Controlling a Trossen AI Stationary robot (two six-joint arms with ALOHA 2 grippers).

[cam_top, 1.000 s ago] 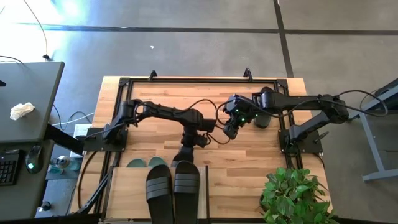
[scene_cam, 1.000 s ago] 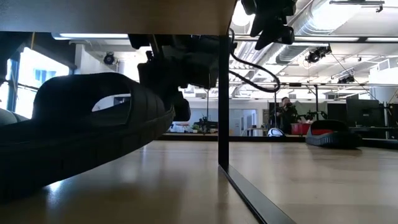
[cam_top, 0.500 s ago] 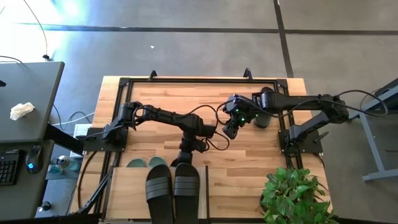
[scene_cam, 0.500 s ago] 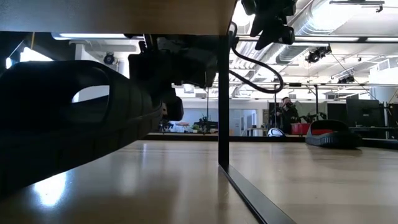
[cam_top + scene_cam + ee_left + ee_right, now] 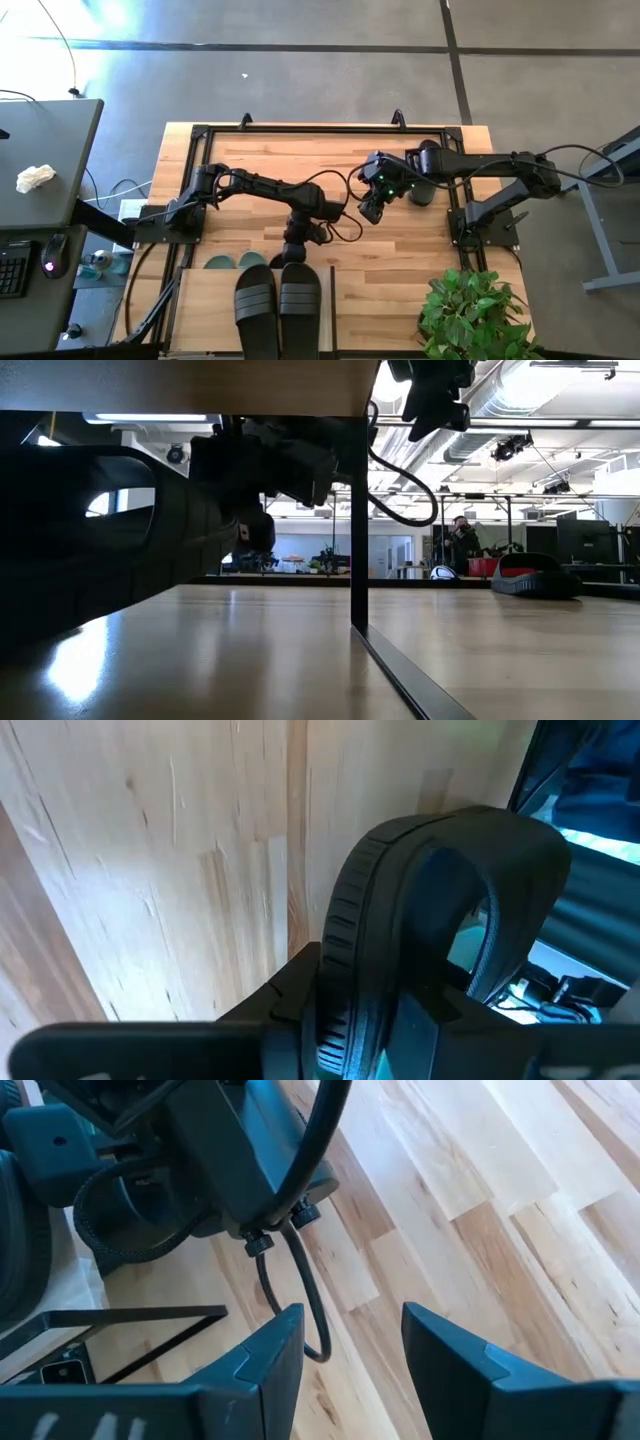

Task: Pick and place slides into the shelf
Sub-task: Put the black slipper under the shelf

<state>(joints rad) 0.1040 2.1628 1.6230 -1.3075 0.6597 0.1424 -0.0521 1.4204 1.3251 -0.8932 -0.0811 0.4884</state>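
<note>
Two black slides (image 5: pixel 257 305) lay side by side on the top board of the shelf (image 5: pixel 205 300), at 6 o'clock on the wooden tabletop (image 5: pixel 250 150). Toes of the sage-green pair (image 5: pixel 222 263) peeked out from the lower level just below that board's far edge, toward 7 o'clock.

Beside them, a third black slide (image 5: pixel 120 550) was held tilted above the lower level, with its wide strap arched up under the top board. The left gripper (image 5: pixel 296 248) was right at the shelf's far edge, against this slide's outer end. It was still clamped on the slide. My judgement was that the placing step for this slide was not yet finished, as the slide was still tilted up off the board.

Next, the move would call for lowering the slide's outer end, then a clear release and a straight pull back toward 12 o'clock, low enough to miss the top board and slow enough not to drag the slide out.

Farther off, near the table's centre, the right gripper (image 5: pixel 370 210) hovered above bare wood with its jaws apart and nothing between them.

Farthest, at about 1 o'clock, the last black slide (image 5: pixel 422 190) lay partly under the right arm, not yet shelved. A seventh slide could not be made out.
</note>
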